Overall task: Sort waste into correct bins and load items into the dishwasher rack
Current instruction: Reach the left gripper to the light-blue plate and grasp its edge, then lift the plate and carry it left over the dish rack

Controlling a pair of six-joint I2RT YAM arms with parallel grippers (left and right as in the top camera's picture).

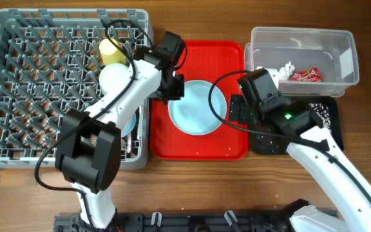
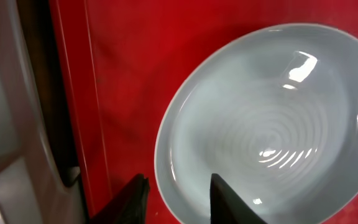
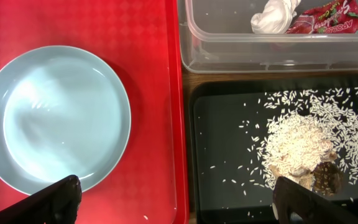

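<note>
Plate (image 3: 55,118) lies flat; tissue (image 3: 275,15), wrapper (image 3: 328,17) in clear tub (image 3: 260,57); rice (image 3: 297,146) in black tray (image 3: 225,149).

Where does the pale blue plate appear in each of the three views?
Overhead: the pale blue plate lies near the middle of the picture, on the red tray.
Left wrist: it fills the right half and is cut off by the bottom edge.
Right wrist: it sits at the left side.
Shared landmark: the red tray under the plate shows in all three views.
</note>
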